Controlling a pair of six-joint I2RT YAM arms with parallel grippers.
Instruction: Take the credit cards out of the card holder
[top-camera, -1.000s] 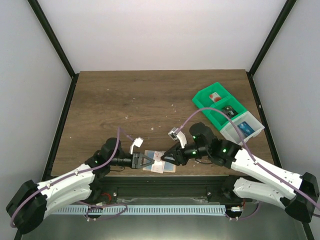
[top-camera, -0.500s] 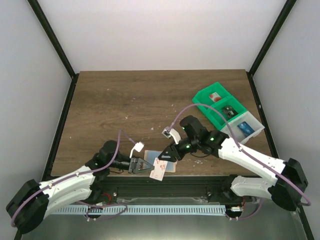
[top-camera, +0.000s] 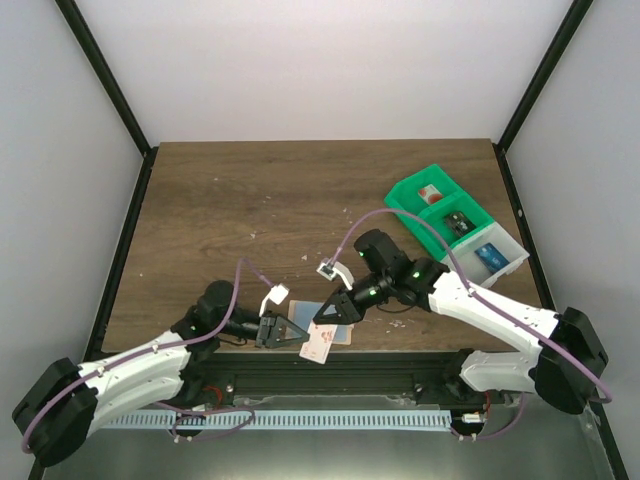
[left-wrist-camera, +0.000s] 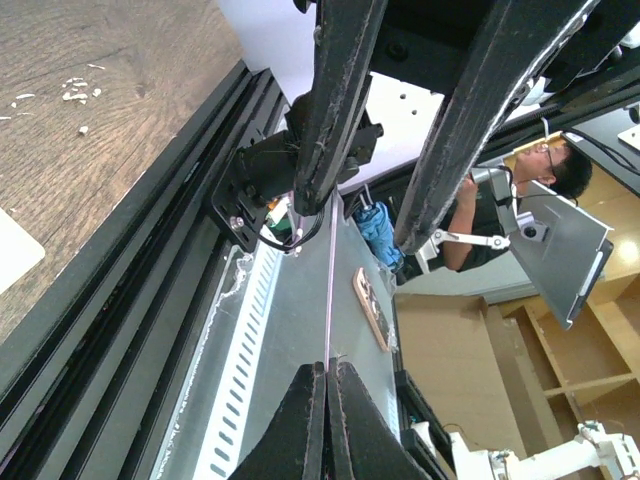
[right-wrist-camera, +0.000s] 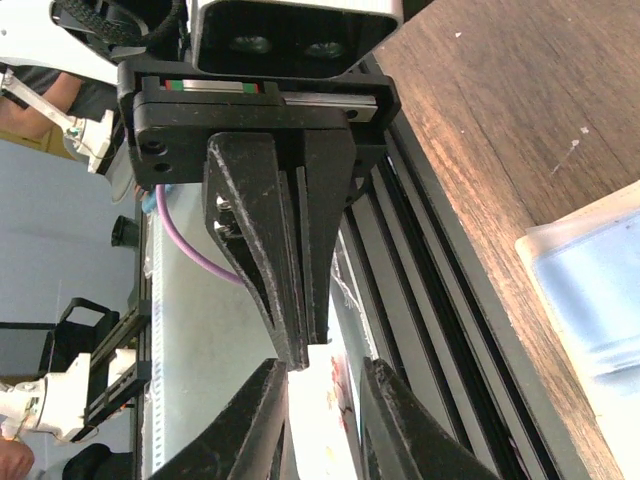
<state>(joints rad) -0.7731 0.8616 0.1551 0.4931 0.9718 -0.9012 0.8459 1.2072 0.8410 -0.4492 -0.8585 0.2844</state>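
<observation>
a dark, grainy wooden table (top-camera: 250, 200) stands between plain white walls (top-camera: 320, 60) and black corner posts (top-camera: 105, 90). a green-and-white plastic compartment tray (top-camera: 455, 225) sits at its right rear. at the near edge, the left pincer (top-camera: 290, 333) is pressed together on a thin white card (top-camera: 318, 347) with red marks, over the black rail (top-camera: 400, 365). the right pincer (top-camera: 328, 312) straddles that card; whether it grips is unclear. the flat, pale blue card holder (top-camera: 342, 333) lies just beside it on the wood.
</observation>
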